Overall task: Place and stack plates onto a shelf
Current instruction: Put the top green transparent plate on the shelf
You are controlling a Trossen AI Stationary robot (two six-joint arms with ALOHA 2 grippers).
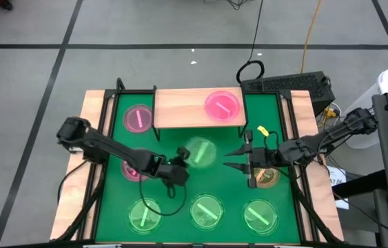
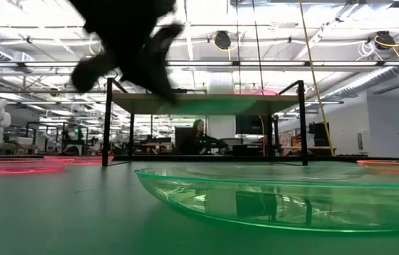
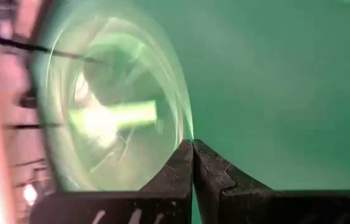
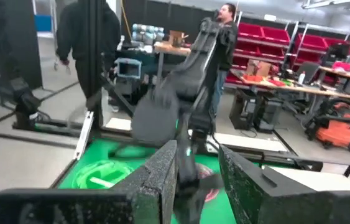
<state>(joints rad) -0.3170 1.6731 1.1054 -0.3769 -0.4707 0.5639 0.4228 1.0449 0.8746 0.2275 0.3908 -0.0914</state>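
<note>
Left hand (image 1: 188,160) pinches a green plate (image 1: 200,152) aloft — next, onto the shelf (image 1: 180,110) beside the pink plate (image 1: 222,105) — right hand (image 1: 238,160) waits open

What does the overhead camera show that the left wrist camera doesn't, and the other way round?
Only the high view: the whole green mat, the shelf with a pink plate on it, other plates on the mat, and the open right end effector. Only the left wrist view: the left end effector pinching the plate's rim, fingers closed. Both: the green plate held above the mat.
</note>
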